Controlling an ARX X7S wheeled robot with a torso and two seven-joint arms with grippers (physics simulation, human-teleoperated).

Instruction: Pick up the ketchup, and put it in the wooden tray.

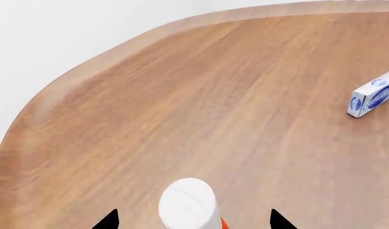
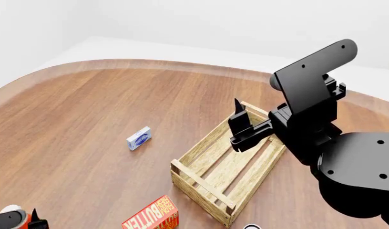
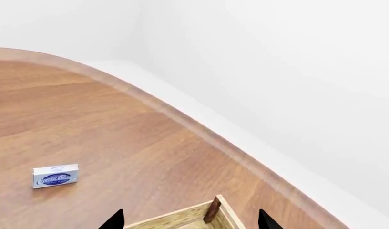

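The ketchup (image 1: 188,202) stands between the fingers of my left gripper (image 1: 194,222), its white cap towards the camera and a strip of orange-red body beside it. The jaws are open, with table showing on both sides of the cap. In the head view the ketchup (image 2: 9,215) is at the bottom left corner of the picture. The wooden tray (image 2: 198,186), a pale slatted crate, lies at the middle right of the table. My right gripper (image 2: 239,118) hovers open over its far end. One corner post of the tray (image 3: 211,210) shows between that gripper's tips (image 3: 190,222).
A small blue-and-white box (image 2: 138,139) lies on the table between the ketchup and the tray. A red-orange butter box (image 2: 153,217) lies near the tray's front corner. The curved table edge (image 2: 150,64) runs along the far side, with white floor beyond.
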